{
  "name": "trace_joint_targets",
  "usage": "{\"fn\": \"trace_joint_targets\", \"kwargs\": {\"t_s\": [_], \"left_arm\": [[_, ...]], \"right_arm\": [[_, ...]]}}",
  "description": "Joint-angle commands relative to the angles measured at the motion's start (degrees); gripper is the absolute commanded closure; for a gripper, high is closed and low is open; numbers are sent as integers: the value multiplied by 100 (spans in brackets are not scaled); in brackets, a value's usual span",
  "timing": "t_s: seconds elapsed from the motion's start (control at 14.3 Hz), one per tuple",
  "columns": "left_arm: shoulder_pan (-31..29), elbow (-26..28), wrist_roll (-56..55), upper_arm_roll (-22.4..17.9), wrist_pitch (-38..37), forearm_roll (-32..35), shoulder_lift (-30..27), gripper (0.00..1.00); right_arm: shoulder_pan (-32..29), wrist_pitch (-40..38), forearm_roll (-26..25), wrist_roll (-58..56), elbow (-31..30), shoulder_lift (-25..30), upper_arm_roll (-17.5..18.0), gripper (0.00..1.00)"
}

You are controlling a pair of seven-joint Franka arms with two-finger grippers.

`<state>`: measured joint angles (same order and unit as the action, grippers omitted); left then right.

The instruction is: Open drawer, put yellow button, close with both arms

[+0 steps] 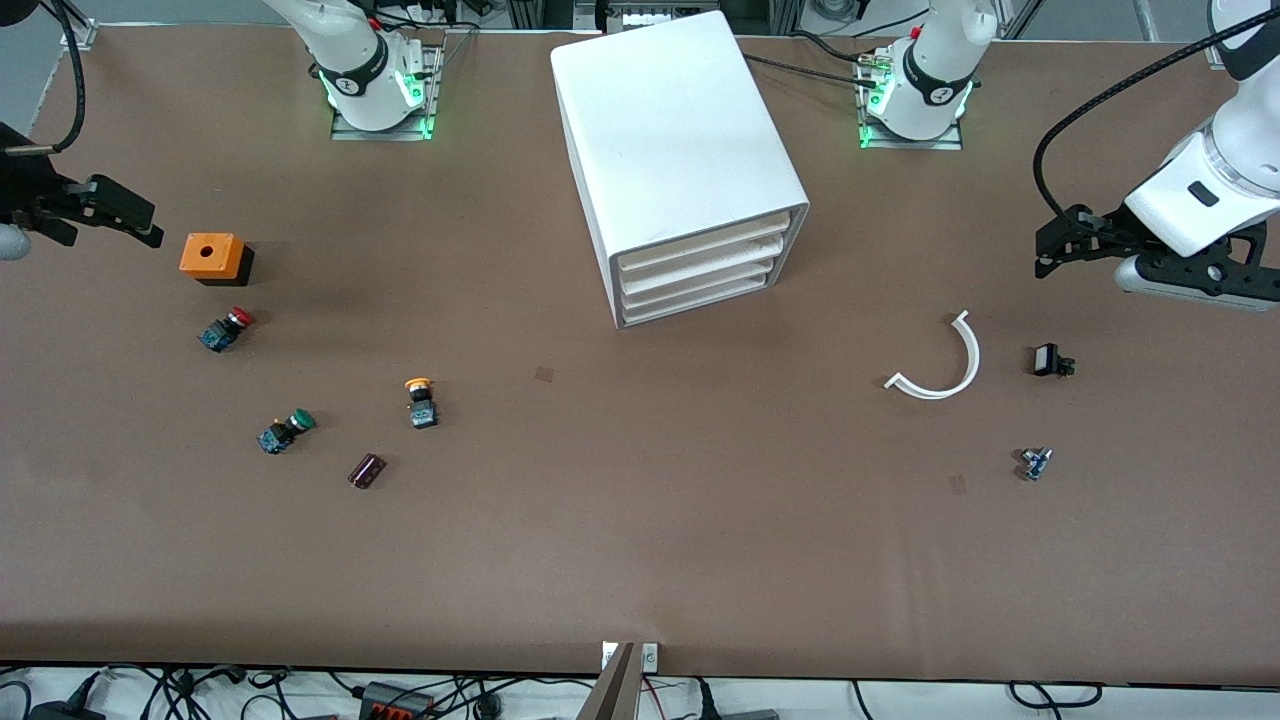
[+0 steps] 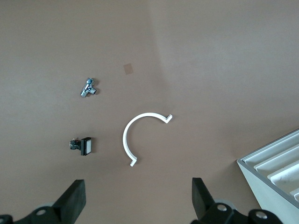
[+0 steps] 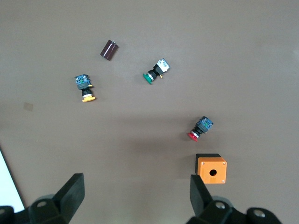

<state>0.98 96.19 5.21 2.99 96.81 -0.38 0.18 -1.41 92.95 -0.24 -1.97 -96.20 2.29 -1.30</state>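
Observation:
The white cabinet (image 1: 680, 130) stands mid-table near the arm bases. Its four drawers are all shut, and the topmost drawer (image 1: 712, 238) has its front flush with the others. The yellow button (image 1: 421, 400) lies on its side on the table, nearer to the front camera than the cabinet and toward the right arm's end; it also shows in the right wrist view (image 3: 85, 88). My right gripper (image 1: 128, 215) is open and empty, up over the table beside the orange box. My left gripper (image 1: 1062, 245) is open and empty, over the left arm's end of the table.
An orange box (image 1: 212, 257), a red button (image 1: 226, 329), a green button (image 1: 286, 431) and a dark cylinder (image 1: 366, 470) lie around the yellow button. A white curved strip (image 1: 940, 362), a small black switch (image 1: 1050, 360) and a metal part (image 1: 1035, 463) lie toward the left arm's end.

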Motion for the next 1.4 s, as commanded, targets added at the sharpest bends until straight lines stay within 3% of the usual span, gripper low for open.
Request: {"fn": "trace_joint_targets", "kwargs": {"t_s": [0.0,0.7,0.91,1.12,1.33], "left_arm": [[42,5,-46,-17,-74,-6,-88,0],[77,-31,-46,-9,-126,-6,-62,0],[200,-39,24,79,-836,-190,121,0],[244,-31,68,158,-1882,-786,368,0],[166,13,199,158,-2245,-2024,876,0]], "right_arm": [[-53,65,-73,-58,-118,149,51,0],[-44,65,-82,-67,-135,53,69,0],[-44,144,-81,-67,-127,-140,69,0],[70,136,-90,-58,-118,-237,113,0],[368,293,-99,21,-109,-649,104,0]]}}
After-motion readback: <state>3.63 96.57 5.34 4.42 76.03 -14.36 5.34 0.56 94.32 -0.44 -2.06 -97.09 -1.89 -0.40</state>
